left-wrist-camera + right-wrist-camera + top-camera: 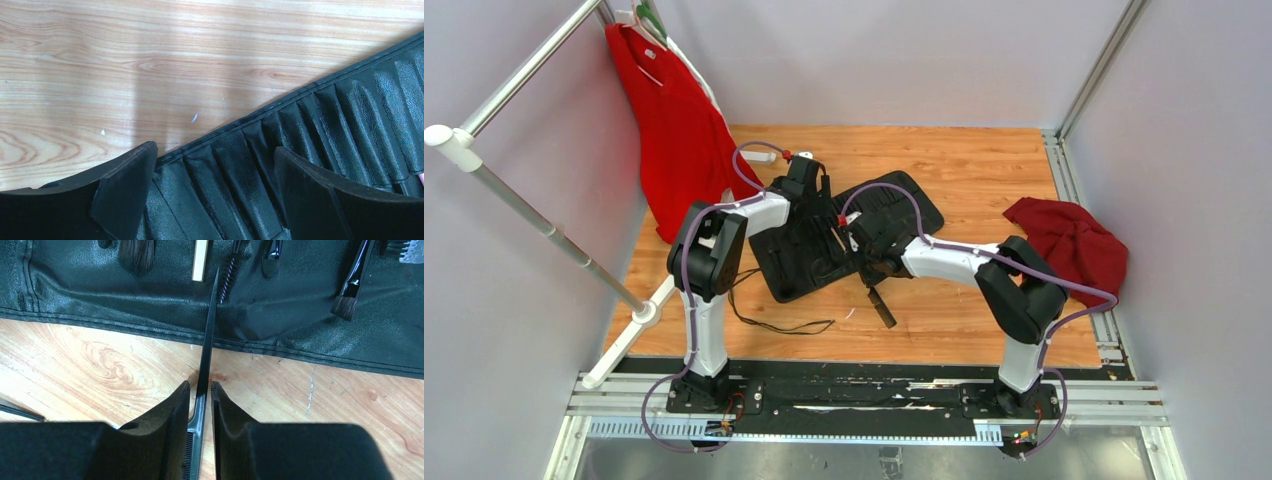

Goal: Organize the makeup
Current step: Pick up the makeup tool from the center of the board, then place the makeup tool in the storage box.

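a thin black comb-toothed tool (205,355) is seen over the wooden table (100,370). its pointed handle is laid across the near edge of a long black leather-look slotted case (280,325), and its toothed end is cut off by the bottom of the right wrist view. the tool is flanked closely by the padded black fingers (165,425) of the right gripper (201,386). the jaws are drawn nearly together about it, but a sliver of light shows on one side, so whether it is truly pinched cannot be told. more makeup is laid on the case just beyond: a dark fluffy brush head (136,255), a pale flat stick (200,260), a spiral-bristled wand (228,277) and a flat angled brush (350,290), all with their handles cut off by the top edge. the left gripper (215,150) is held wide apart, grasping nothing, above the ribbed pockets at the case's edge. in the overhead view the tools are mostly hidden by both arms, and a short dark stick (882,305) beside the right gripper is too small to be identified. a thin black looped cord (764,325) is seen near the case, a crumpled red cloth (1074,245) well to the right, and a red garment (674,130) hung on a pale metal rack (534,62) at the left.
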You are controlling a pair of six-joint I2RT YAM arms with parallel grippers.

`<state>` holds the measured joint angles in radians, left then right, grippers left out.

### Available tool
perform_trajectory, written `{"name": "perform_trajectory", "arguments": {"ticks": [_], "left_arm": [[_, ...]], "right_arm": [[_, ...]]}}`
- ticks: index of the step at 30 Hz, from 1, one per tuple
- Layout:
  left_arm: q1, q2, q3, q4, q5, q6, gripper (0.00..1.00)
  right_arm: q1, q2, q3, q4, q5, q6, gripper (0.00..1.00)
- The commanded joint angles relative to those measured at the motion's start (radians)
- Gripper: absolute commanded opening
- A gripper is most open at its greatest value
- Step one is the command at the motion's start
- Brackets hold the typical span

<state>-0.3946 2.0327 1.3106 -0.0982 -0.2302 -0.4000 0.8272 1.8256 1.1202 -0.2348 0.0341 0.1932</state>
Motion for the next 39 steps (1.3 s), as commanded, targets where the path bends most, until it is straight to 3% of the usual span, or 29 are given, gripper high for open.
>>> {"name": "perform_trajectory", "arguments": {"ticks": [1, 11, 20, 29, 33, 39], "left_arm": [[0.004, 0.055, -0.046, -0.077, 0.078, -0.028, 0.92], [0.004, 0.055, -0.047, -0.077, 0.078, -0.028, 0.92], [0.004, 0.055, -0.047, -0.077, 0.078, -0.028, 0.91], [0.005, 0.054, -0.049, -0.076, 0.078, -0.029, 0.92], [0.004, 0.054, -0.045, -0.078, 0.078, -0.030, 0.92], [0.004, 0.054, -0.047, -0.078, 0.079, -0.030, 0.92]], "right_arm": [[-0.017, -0.021, -0.038, -0.023, -0.009, 0.033, 0.21], [-0.028, -0.049, -0.040, -0.021, 0.009, 0.027, 0.01], [-0.027, -0.132, 0.067, -0.149, 0.044, -0.011, 0.01], [-0.112, -0.090, 0.472, -0.535, 0.059, -0.062, 0.01], [-0.186, -0.031, 0.637, -0.668, -0.016, -0.077, 0.01], [-0.261, 0.048, 0.757, -0.754, -0.139, -0.092, 0.01]]}}
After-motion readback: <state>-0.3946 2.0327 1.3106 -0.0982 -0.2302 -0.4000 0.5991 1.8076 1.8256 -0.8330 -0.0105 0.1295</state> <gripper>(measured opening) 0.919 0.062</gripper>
